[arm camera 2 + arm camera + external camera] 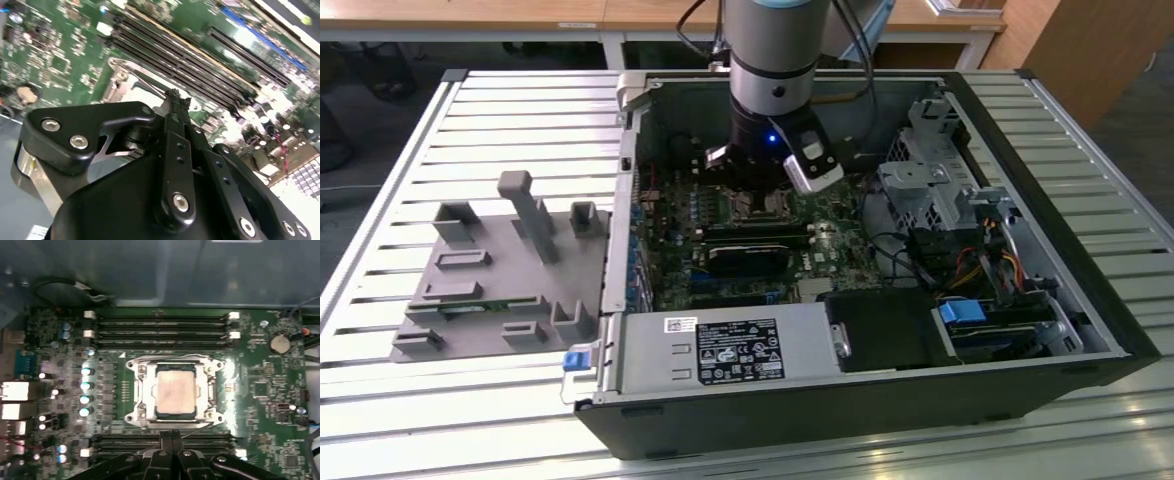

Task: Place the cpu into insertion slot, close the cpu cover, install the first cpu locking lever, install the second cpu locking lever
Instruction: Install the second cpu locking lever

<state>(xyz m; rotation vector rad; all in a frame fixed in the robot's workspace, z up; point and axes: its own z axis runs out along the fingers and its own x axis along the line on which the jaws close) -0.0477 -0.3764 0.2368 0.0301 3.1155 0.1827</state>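
on the slatted surface (pixel 494 100), towards the exterior view's left of the open computer case (pixel 1067 290), sits a grey parts holder (pixel 494 270). the arm (pixel 774 60) comes straight down into the case, its wrist vertical, with the claw (pixel 758 190) low over the green motherboard (pixel 854 240), just above the insertion slot (pixel 761 212). in the first wrist view the cpu (pixel 175 391) lies flat in the insertion slot (pixel 136 390), its dull silver top showing through the window of the cpu cover (pixel 143 371), which lies down flat around it. black memory slots (pixel 160 325) run along both sides of the socket. the claw (pixel 171 436) has its two fingertips pressed together with no gap and nothing between them, at the socket's edge, near a thin lever wire (pixel 200 426). in the second wrist view the fingertips (pixel 175 96) meet just above the socket's silver rim (pixel 131 70).
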